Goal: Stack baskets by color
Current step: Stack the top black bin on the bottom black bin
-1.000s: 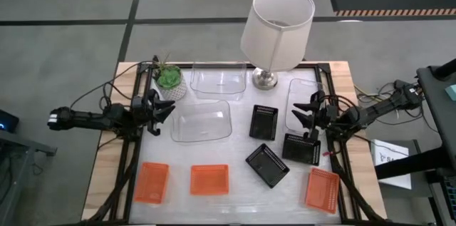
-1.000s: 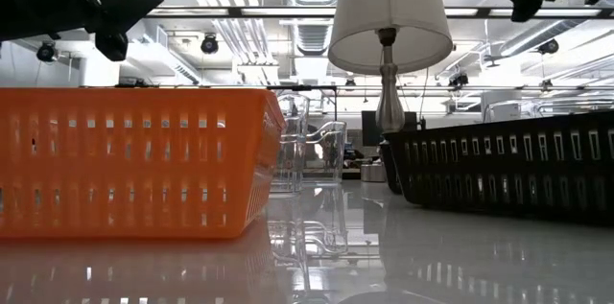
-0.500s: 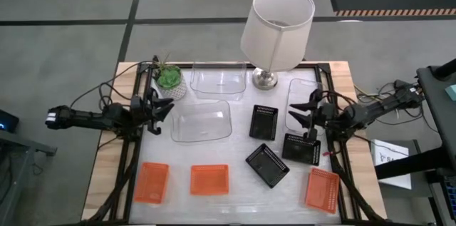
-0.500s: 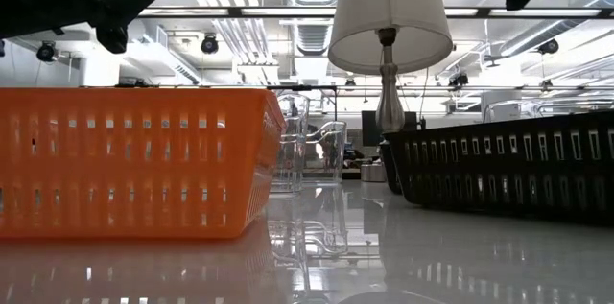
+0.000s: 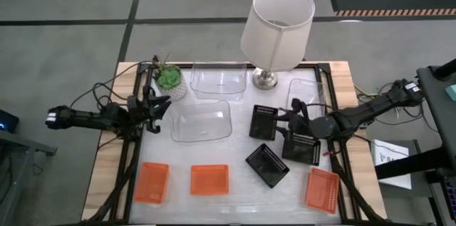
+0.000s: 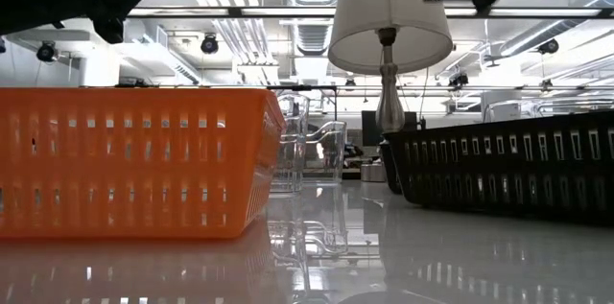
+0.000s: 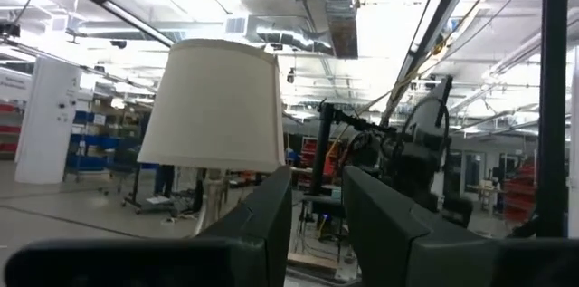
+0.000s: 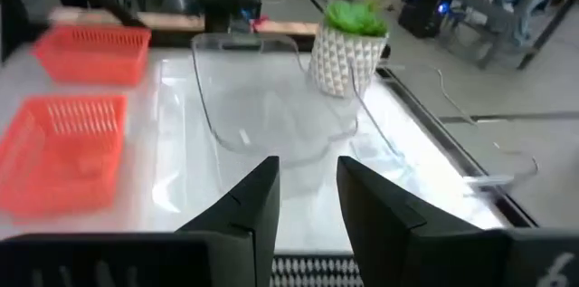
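Note:
Three orange mesh baskets (image 5: 152,182) (image 5: 209,180) (image 5: 322,189) lie along the near edge. Three black mesh baskets (image 5: 263,121) (image 5: 267,164) (image 5: 301,147) sit right of centre. Three clear baskets (image 5: 219,80) (image 5: 201,120) (image 5: 303,98) lie farther back. All rest flat on their bottoms. My right gripper (image 5: 287,120) hangs open in the air over the gap between two black baskets, pointing at the table's left; its wrist view shows its gap (image 8: 308,205) with nothing in it. My left gripper (image 5: 162,105) stands open above the left edge, beside a clear basket, tipped upward (image 7: 317,224).
A white lamp (image 5: 276,23) stands at the far middle, its foot (image 5: 265,78) between two clear baskets. A potted green plant (image 5: 169,80) sits at the far left, close to my left gripper. The black frame rails (image 5: 335,147) run along both table sides.
My right gripper has swung out from the right edge toward the table's middle and sunk a little, tipping from pointing upward to about level over the black baskets. My left gripper has stayed in place and tipped slightly more upward. No basket has moved.

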